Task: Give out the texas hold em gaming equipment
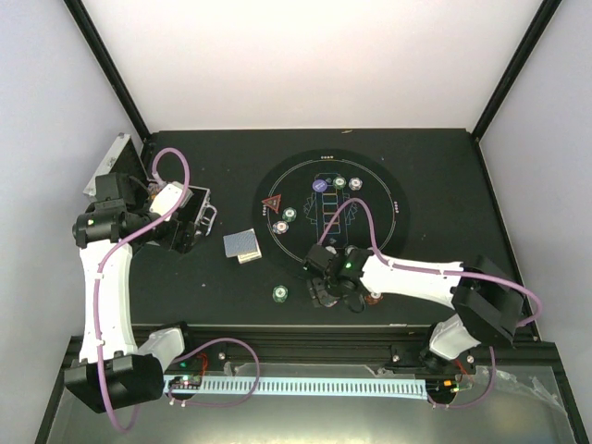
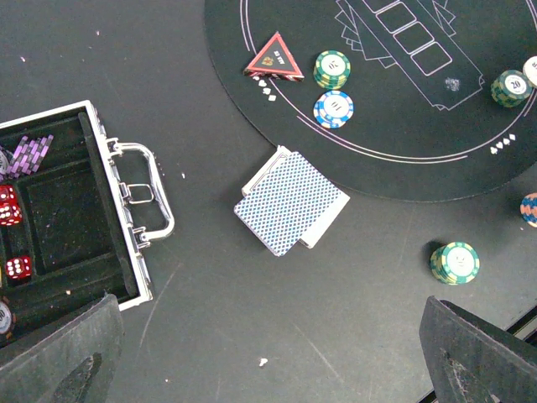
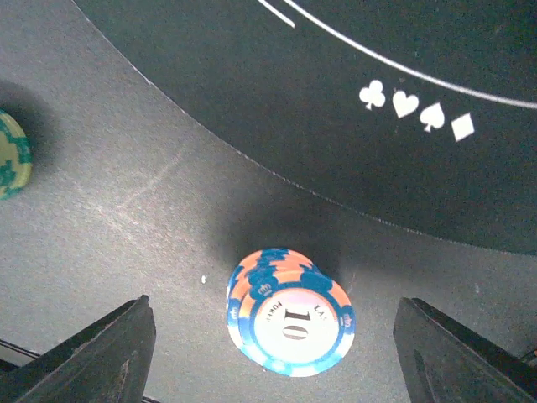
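On the black tabletop (image 1: pixel 231 296) near its front edge, a short stack of orange-and-blue 10 chips (image 3: pixel 289 323) sits untouched between the wide-spread fingers of the right gripper (image 3: pixel 275 340); the left gripper (image 2: pixel 268 357) hangs equally spread, empty.

The overhead view is bright and even. The white back wall (image 1: pixel 314 55) is nearly washed out, while the dark tabletop (image 1: pixel 231 296) holds only faint, soft shadows. The left wrist view is crisp across the cards (image 2: pixel 289 201), but the left hand's fingers (image 2: pixel 59 357) at its bottom corners are out of focus. In the right wrist view the orange-and-blue chips (image 3: pixel 289 323) throw a soft shadow up-frame, and the tabletop there shows a pale sheen.
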